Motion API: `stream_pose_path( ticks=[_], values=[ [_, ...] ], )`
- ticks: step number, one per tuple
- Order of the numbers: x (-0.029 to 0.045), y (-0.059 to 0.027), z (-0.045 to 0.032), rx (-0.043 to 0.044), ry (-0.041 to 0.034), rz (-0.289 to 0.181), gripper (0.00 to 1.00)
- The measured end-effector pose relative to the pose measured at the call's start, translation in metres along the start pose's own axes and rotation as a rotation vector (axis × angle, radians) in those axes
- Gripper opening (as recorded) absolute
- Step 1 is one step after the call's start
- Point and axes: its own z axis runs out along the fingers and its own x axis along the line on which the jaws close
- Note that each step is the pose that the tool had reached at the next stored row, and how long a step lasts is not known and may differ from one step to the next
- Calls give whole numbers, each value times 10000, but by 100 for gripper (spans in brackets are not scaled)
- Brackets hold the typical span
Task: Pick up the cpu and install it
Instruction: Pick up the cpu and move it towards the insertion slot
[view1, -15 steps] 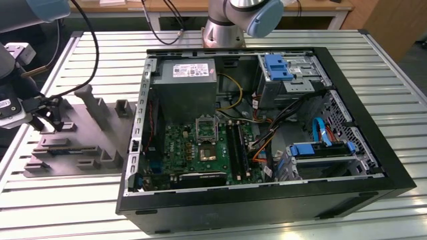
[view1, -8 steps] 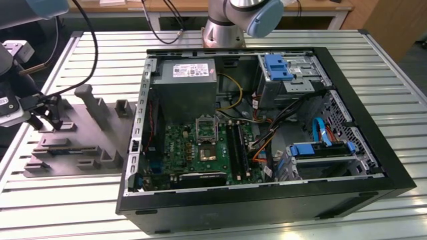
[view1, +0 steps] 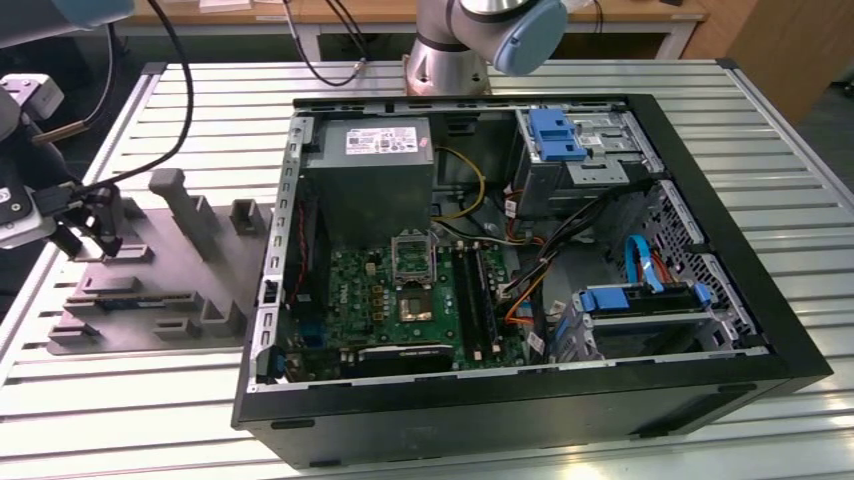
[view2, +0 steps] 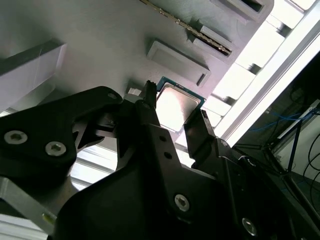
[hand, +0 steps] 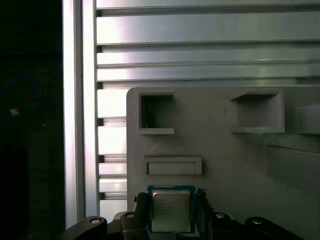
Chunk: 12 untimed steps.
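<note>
The gripper (view1: 88, 245) stands over the grey parts fixture (view1: 180, 290), at nine o'clock from the open computer case (view1: 747, 330) in the exterior view. In both wrist views its fingers (hand: 141, 206) clamp opposite edges of the cpu (hand: 171, 210), which is held above the fixture, just beside a shallow rectangular pocket (hand: 173, 166).

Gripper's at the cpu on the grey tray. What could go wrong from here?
1. The gripper flanks the cpu at its thin edges; an off-centre hold might tilt or drop it.
2. A raised block on the tray sits close beside the cpu and might catch the gripper.
</note>
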Motion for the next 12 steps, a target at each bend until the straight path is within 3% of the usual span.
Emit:
stream_pose_path(
  ticks=[12],
  values=[
    [1,2,-104,-7,2,0,47]
  ],
)
